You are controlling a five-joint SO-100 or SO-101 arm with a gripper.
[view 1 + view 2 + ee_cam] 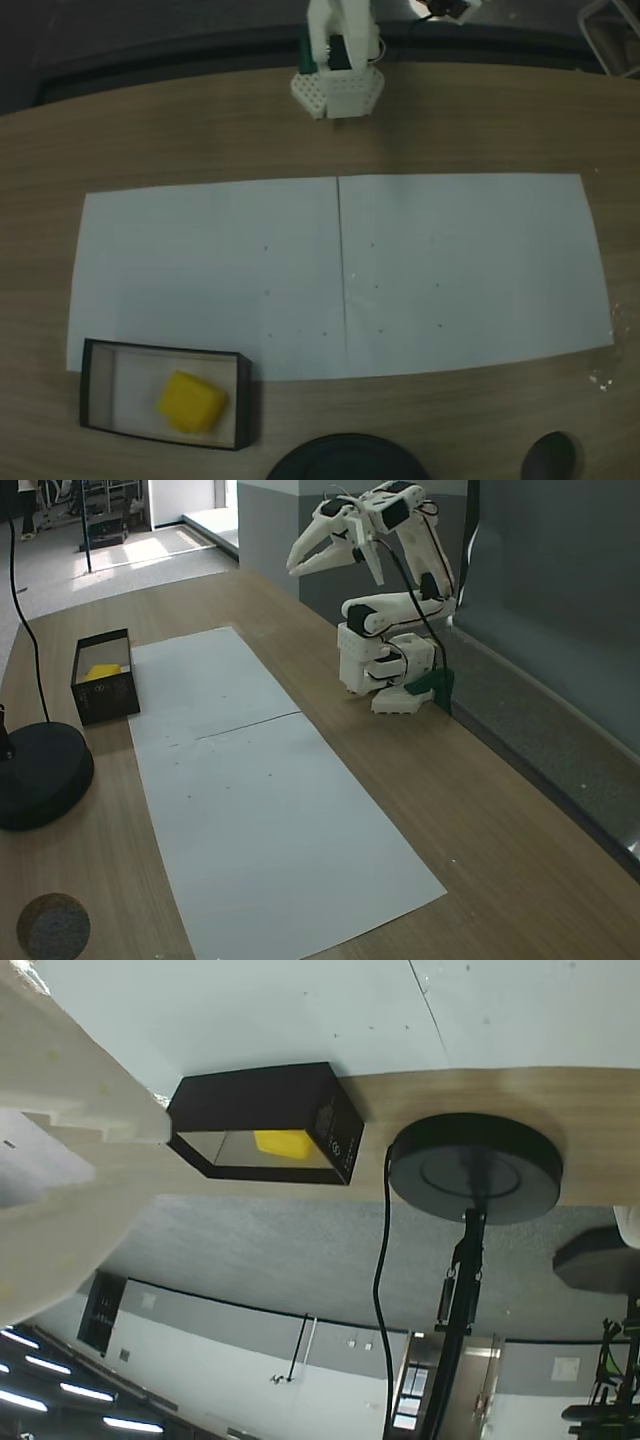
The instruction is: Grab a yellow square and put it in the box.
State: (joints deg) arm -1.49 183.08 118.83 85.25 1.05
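The yellow square point(191, 401) lies inside the box point(98, 385), a shallow black-walled tray with a pale bottom that sits at the lower left of a fixed view, its far wall overlapping the near edge of the white paper sheets point(340, 270) spread across the wooden table point(200, 130). In the other fixed view the same box point(104, 695) stands at the far left edge of the paper point(260, 810), the cube point(102, 670) showing just above its wall. The white arm point(385, 630) is folded back over its base at the far side of the table, well apart from the box, and its gripper point(300, 560) hangs high in the air with its two fingers slightly parted and nothing between them. The wrist view looks back across the table at the box point(262, 1112) with the yellow square point(283, 1144) inside it. Just beside the box on the bare wood stands a black round base point(475, 1167) with a pole and a cable, seen also at the left in a fixed view point(38, 775). A small dark disc point(52, 926) lies near that base on the table.
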